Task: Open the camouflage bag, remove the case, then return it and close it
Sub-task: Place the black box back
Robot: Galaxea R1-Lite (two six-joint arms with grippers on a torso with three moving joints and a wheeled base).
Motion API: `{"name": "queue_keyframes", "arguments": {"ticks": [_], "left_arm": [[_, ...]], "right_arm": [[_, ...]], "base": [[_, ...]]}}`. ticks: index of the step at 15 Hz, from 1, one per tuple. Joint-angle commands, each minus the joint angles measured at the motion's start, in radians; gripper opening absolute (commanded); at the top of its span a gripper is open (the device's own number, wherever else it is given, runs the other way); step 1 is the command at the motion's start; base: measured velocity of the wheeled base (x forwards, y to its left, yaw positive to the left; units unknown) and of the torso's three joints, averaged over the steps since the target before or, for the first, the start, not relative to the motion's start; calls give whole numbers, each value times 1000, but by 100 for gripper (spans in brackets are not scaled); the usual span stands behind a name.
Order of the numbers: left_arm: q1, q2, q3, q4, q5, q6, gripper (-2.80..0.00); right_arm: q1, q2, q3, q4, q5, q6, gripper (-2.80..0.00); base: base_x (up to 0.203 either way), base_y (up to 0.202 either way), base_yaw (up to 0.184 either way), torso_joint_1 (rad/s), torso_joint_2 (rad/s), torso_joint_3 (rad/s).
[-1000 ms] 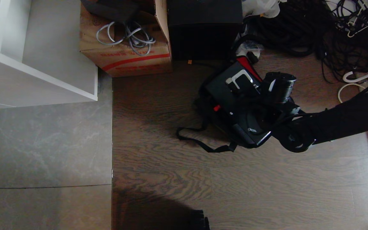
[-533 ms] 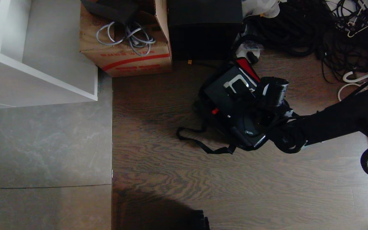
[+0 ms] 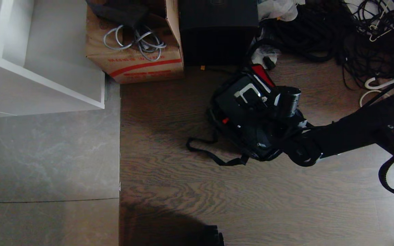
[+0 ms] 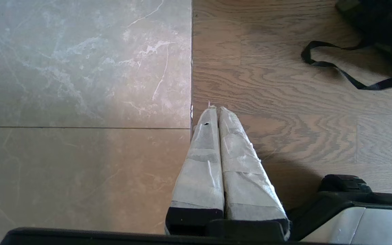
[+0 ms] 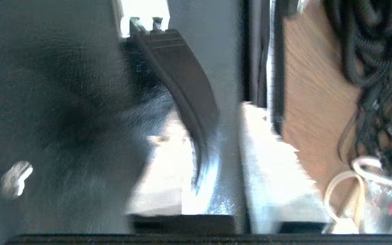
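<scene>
Left gripper [image 4: 218, 112]: parked nearest me, its taped fingers pressed together over the seam between grey tile and brown wood-grain floor [image 3: 183, 191].
Right gripper [image 3: 270, 102]: reaches down onto the case; its wrist view shows two pale fingers either side of the black curved handle [image 5: 182, 88], with a gap, so I judge them loosened, not clamping.
Black rigid rectangular case [image 3: 238, 102]: sits inside the open camouflage fabric bag [image 3: 262, 148], red lining showing at the far edge.
Progress: I judge the case returned; closing the bag remains.
View difference: only the head view shows the brown cardboard box [image 3: 135, 58] beyond.
</scene>
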Motion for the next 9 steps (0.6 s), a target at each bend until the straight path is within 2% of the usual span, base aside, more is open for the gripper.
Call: {"name": "queue_keyframes", "arguments": {"ticks": [1, 5, 9], "left_arm": [[0, 0, 0, 0, 1, -1, -280], [0, 0, -1, 0, 1, -1, -280], [0, 0, -1, 0, 1, -1, -280]], "right_arm": [[0, -8, 33, 53, -2, 10, 0], [67, -61, 87, 136, -2, 105, 0], [113, -172, 197, 145, 0, 107, 0]], "base": [[0, 0, 0, 0, 0, 0], [0, 0, 0, 0, 0, 0], [0, 0, 0, 0, 0, 0]]}}
